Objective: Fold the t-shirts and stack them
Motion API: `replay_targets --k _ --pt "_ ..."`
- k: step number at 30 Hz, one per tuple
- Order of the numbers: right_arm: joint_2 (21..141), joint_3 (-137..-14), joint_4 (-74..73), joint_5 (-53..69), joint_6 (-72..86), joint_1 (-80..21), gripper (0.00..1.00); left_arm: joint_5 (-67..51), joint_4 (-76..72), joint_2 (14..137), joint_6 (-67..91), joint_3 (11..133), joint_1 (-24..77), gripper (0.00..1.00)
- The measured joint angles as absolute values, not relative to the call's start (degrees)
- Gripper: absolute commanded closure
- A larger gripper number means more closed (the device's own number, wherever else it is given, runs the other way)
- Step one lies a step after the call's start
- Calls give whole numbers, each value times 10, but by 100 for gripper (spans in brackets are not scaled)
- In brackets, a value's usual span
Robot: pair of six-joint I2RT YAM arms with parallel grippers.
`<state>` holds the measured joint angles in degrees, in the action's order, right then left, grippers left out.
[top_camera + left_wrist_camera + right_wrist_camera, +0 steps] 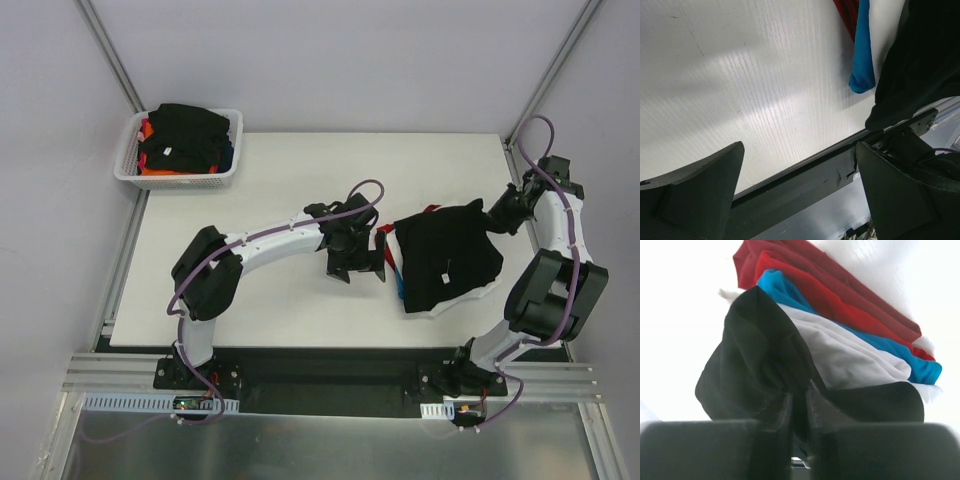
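Note:
A folded pile of t-shirts lies on the right part of the white table, with a black t-shirt on top. In the right wrist view the black t-shirt covers white, blue and red layers. My right gripper is at the pile's far right corner, and in its own view the right gripper is shut on a fold of the black cloth. My left gripper hangs open just left of the pile. In the left wrist view nothing lies between the left gripper jaws.
A white mesh basket at the table's far left corner holds more shirts, black over orange. The left wrist view shows the blue, red and black shirt edges near the table's dark front rail.

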<state>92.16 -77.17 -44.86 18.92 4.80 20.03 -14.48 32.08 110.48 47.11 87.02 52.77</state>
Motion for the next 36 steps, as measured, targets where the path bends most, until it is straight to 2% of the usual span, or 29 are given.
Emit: replay_targets --k 3,8,11,18,26,36 --pt "933 -772 -444 188 52 200 49 -145 321 1105 471 870 528 5" --pt "938 -770 -439 181 49 200 48 -147 322 1114 471 879 528 5" --pt "912 -759 -436 172 51 198 52 -147 323 1117 470 881 528 5" --pt "795 -756 -448 183 51 149 74 -147 328 1117 466 896 528 6" --pt "744 -686 -469 188 53 107 70 -147 336 1117 455 903 528 5" --pt "717 -686 -517 125 41 105 68 -147 338 1117 455 892 528 6"
